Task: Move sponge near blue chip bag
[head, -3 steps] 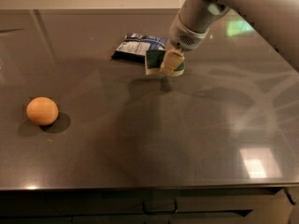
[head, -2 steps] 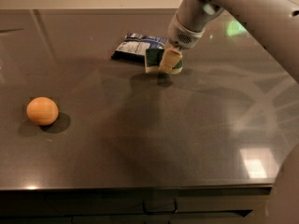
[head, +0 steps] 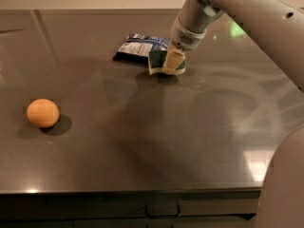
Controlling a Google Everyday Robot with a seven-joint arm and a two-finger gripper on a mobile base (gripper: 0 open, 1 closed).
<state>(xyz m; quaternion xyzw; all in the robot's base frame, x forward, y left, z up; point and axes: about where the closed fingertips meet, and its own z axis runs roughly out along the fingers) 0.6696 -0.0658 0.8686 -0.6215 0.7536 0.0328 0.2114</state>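
The sponge [head: 159, 61], dark green on top with a pale yellow base, is at the back middle of the dark counter [head: 152, 127], right beside the blue chip bag [head: 140, 47] and touching or overlapping its right end. My gripper [head: 172, 63] comes down from the upper right and is open at the sponge, low over the counter surface. One pale fingertip [head: 174, 61] shows in front of the sponge. The bag lies flat, dark blue and white with printed text.
A round orange fruit [head: 42, 112] sits at the left of the counter. My arm [head: 247, 13] crosses the upper right of the view. The counter's front edge [head: 133, 191] runs along the bottom, with cabinet fronts below it.
The gripper with the sponge has shifted slightly down and towards the chip bag. The bag and the orange fruit have not moved.
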